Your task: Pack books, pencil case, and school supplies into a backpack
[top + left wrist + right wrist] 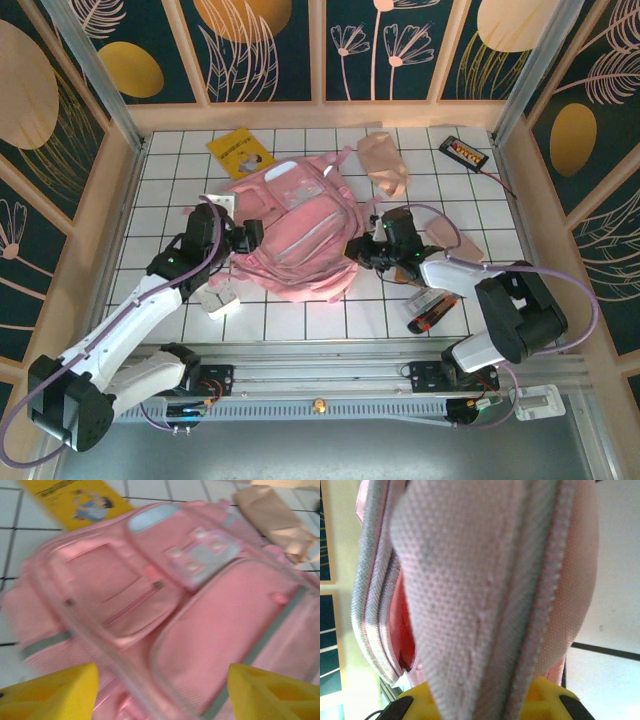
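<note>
Backpack (290,232): mid-table, front pockets up, covering the centre tiles.
Left gripper (247,236): at backpack's left edge, jaws spread wide, nothing between them.
Right gripper (360,250): at backpack's right edge, clamped on a fold of backpack fabric.
Booklet (240,152): back left, near the wall, just beside backpack's top.
Pencil case (383,165): back, just beside backpack's top-right corner.
Pack (432,310): front right tiles, close by the right arm.
Device (465,152): back right corner, cable trailing along the right side.
Open room: bare table (300,318) in front of the backpack, narrow strip on the left.
Walls (128,190): close in on three sides.
</note>
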`<state>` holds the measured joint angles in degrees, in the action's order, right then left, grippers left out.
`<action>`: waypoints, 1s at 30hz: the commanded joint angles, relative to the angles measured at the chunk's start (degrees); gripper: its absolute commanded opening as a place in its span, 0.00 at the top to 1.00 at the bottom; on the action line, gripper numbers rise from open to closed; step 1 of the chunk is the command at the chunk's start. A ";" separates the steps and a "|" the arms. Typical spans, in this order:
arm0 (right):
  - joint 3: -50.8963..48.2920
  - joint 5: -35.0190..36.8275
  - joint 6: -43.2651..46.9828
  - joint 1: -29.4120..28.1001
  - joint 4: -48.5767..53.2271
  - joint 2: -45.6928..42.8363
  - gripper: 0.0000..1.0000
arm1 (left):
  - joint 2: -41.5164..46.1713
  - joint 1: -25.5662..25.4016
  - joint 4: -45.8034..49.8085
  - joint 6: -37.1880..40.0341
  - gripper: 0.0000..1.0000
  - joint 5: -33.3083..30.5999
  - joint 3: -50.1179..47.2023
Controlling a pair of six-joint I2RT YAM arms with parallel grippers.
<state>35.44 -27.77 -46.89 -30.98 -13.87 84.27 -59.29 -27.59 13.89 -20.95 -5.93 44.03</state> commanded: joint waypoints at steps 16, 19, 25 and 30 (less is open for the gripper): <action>-7.36 10.29 3.21 10.38 16.54 -20.44 1.00 | -7.01 9.02 -2.99 -11.01 0.25 3.46 4.92; -7.83 11.67 3.17 11.94 17.46 -22.02 1.00 | -10.53 12.94 -6.10 -14.18 0.25 8.72 6.47; -6.94 12.36 5.93 13.81 22.69 -24.32 0.55 | -21.53 24.04 -17.63 -24.51 0.24 25.22 7.02; -3.37 21.61 8.00 13.80 36.38 -34.32 0.23 | -29.53 26.72 -20.92 -27.43 0.24 29.55 11.10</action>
<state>28.64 -12.91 -41.04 -17.45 14.55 55.07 -86.17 -1.28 -1.63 -44.31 16.95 51.42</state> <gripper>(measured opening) 0.737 0.760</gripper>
